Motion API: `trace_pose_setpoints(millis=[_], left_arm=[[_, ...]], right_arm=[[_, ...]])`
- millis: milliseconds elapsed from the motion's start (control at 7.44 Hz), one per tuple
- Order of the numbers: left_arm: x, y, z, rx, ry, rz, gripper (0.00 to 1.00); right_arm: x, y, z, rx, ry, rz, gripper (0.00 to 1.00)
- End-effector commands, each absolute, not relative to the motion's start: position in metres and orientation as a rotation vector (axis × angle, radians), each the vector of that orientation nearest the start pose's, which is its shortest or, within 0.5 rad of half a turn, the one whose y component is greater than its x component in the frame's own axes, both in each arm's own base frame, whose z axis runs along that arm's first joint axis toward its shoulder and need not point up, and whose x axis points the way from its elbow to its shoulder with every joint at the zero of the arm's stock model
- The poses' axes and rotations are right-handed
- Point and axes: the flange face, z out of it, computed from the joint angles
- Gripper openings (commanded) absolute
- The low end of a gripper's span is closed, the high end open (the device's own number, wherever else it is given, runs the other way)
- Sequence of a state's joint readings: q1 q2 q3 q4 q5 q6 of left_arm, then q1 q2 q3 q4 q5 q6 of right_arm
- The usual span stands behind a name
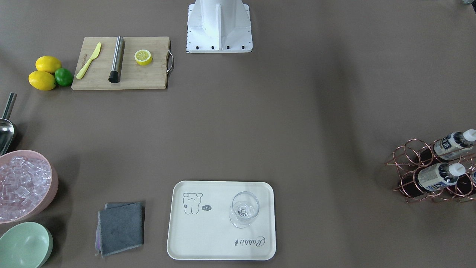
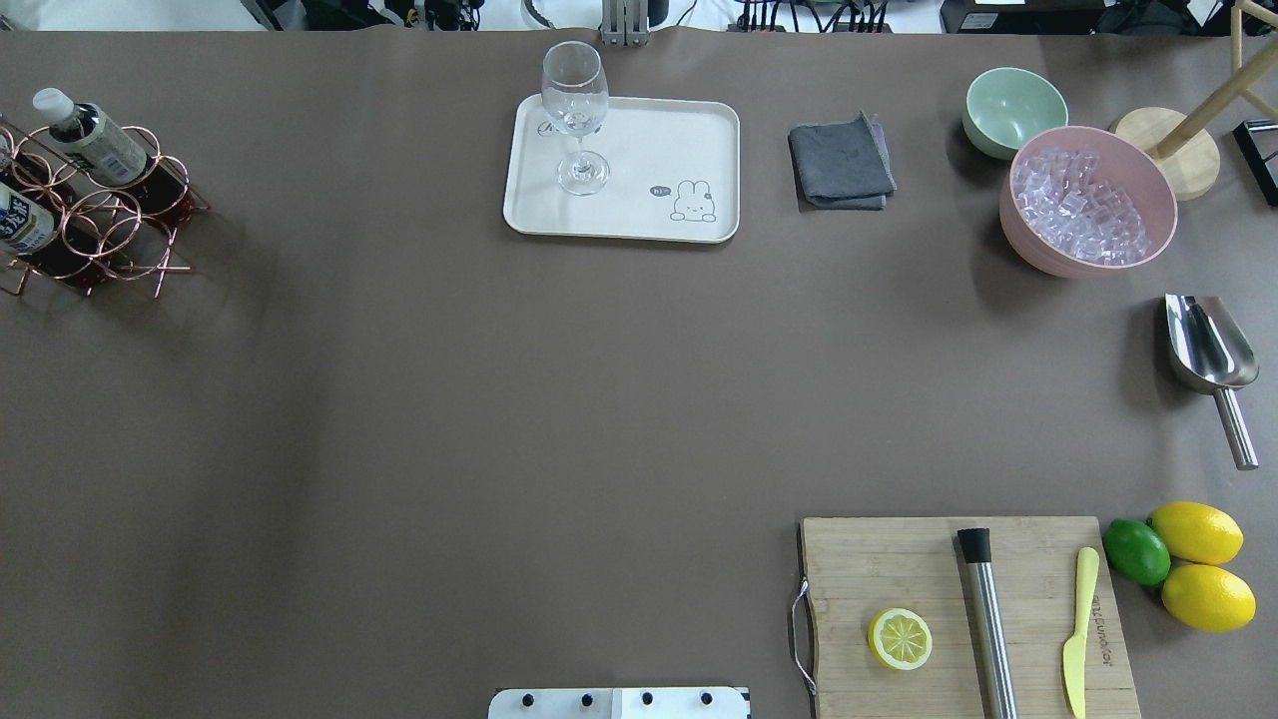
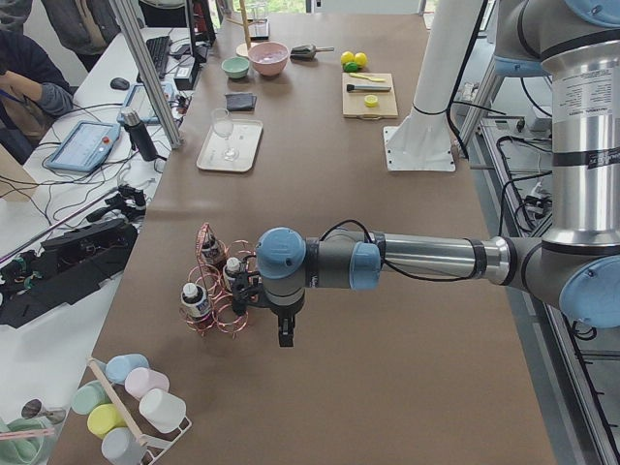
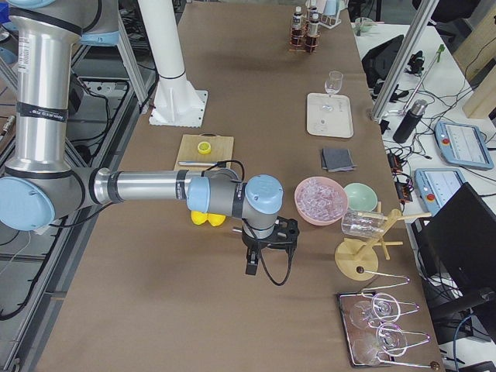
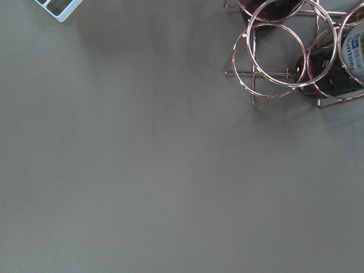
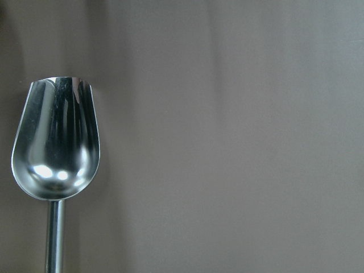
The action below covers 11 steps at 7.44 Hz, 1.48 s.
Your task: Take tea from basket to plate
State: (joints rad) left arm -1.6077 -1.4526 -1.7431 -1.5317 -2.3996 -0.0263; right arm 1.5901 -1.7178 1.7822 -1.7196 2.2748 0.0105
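The copper wire basket (image 1: 405, 163) stands at the table's end on my left, and also shows in the overhead view (image 2: 130, 215) and the left wrist view (image 5: 273, 54). It holds tea bottles (image 1: 452, 143) (image 1: 437, 175) with white caps, standing upright in the rings. The cream plate (image 1: 208, 238) lies at the table's far edge from me, with a wine glass (image 1: 244, 209) standing on it. My left gripper (image 3: 283, 337) hangs above the table beside the basket, on the robot's side of it. My right gripper (image 4: 252, 267) hangs at the other end. I cannot tell whether either is open.
A wooden cutting board (image 1: 145, 76) carries a lemon half (image 1: 143, 57), a steel muddler (image 1: 116, 59) and a yellow knife (image 1: 88, 60). Lemons and a lime (image 1: 64, 77), a pink bowl of ice (image 1: 22, 184), a mint bowl (image 1: 24, 245), a grey cloth (image 1: 121, 227) and a metal scoop (image 6: 57, 139) lie nearby.
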Motion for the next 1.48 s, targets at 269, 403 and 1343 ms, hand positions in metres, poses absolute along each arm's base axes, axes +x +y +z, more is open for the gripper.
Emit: trace_pose_setpoints(millis=[269,403,1343], left_arm=[[-0.076,-0.437,0.620,0.016,0.827,-0.050,0.98],[-0.076,-0.440,0.617,0.021,0.827,-0.047,0.98],[-0.086,-0.472,0.564,0.195,0.837,0.009,0.98]], right_arm=[[0.068,-0.423,0.643,-0.094,-0.701,0.057,1.00],[0.068,-0.422,0.641,-0.091,-0.701,0.056,1.00],[0.068,-0.423,0.643,-0.095,-0.699,0.059,1.00]])
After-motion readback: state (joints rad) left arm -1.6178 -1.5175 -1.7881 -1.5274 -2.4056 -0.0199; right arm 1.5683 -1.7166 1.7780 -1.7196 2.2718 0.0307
